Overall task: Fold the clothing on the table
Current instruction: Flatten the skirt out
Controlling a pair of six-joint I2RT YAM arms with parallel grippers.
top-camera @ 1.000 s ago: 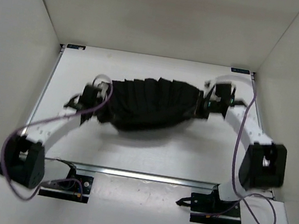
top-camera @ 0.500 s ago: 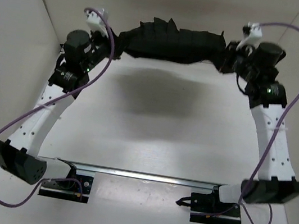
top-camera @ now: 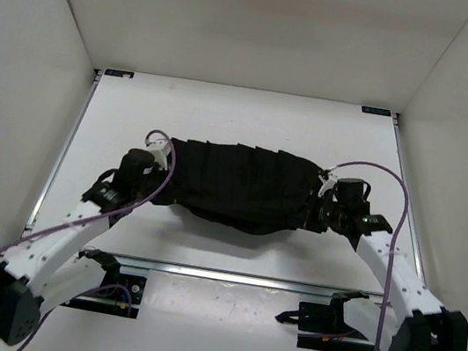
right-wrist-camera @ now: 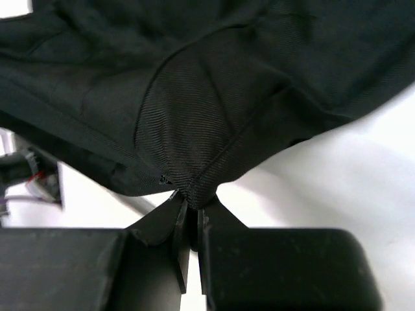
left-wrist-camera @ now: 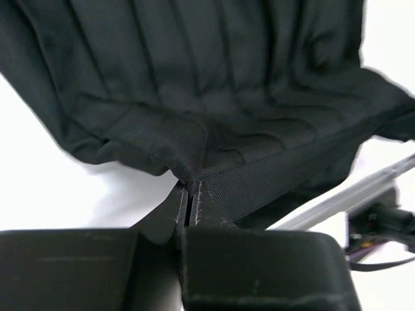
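Observation:
The black pleated clothing (top-camera: 237, 183) hangs stretched between my two grippers over the middle of the white table (top-camera: 226, 112). Its lower edge sags toward the near rail. My left gripper (top-camera: 157, 166) is shut on the clothing's left corner; in the left wrist view the fabric (left-wrist-camera: 214, 97) bunches right at the pinched fingertips of that gripper (left-wrist-camera: 190, 194). My right gripper (top-camera: 317, 202) is shut on the right corner, and the right wrist view shows a fold of cloth (right-wrist-camera: 194, 110) squeezed between the fingers of this gripper (right-wrist-camera: 192, 202).
A silver rail (top-camera: 227, 275) runs along the table's near edge, with both arm bases (top-camera: 105, 289) bolted just in front of it. White enclosure walls (top-camera: 16, 88) close in the left, right and back sides.
Both arms swung the clothing up high toward the back wall, then brought it down and nearer. It is now spread wider and flatter between the grippers than a second ago.

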